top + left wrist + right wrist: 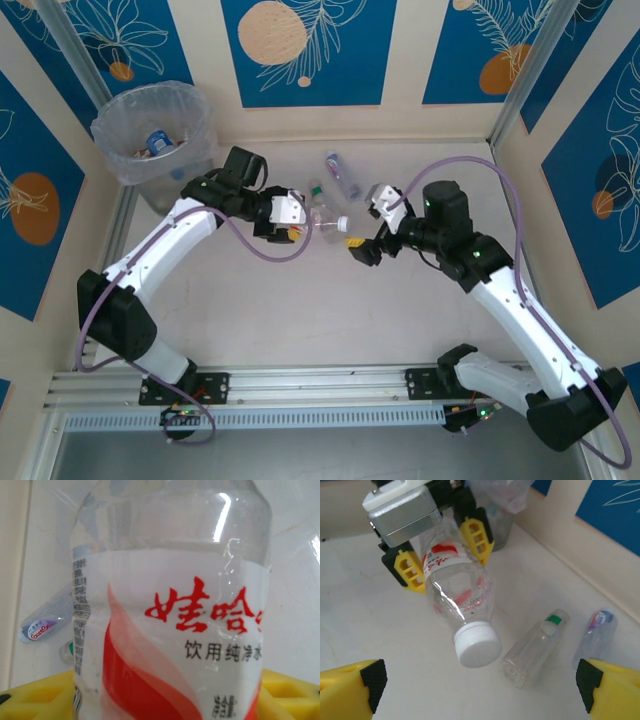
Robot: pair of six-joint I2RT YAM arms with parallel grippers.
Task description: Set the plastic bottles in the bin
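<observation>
Though the top camera shows me the bin (135, 170) beyond the left arm, my right wrist view confirms the left gripper (445, 555) pinching the red-labelled bottle (462, 597); the right gripper (368, 222) is spread wide.

This is a robotics lab cell, a purpose-built enclosure and not a home or shop. A plain white surface (330, 310) is boxed in on three sides by beige walls hung with printed blue panels (300, 50) showing leaf outlines and orange discs, more like a backdrop than room decor. Bare aluminium posts (528, 70) brace the corners. Along the near edge runs a slotted aluminium rail (320, 385), and two white-and-black robot arms, the left arm (160, 245) and the right arm (520, 300), are bolted to it. A purple cable (470, 163) loops openly along the right one. The bin (140, 172) stands on the surface itself, in the far left corner.
</observation>
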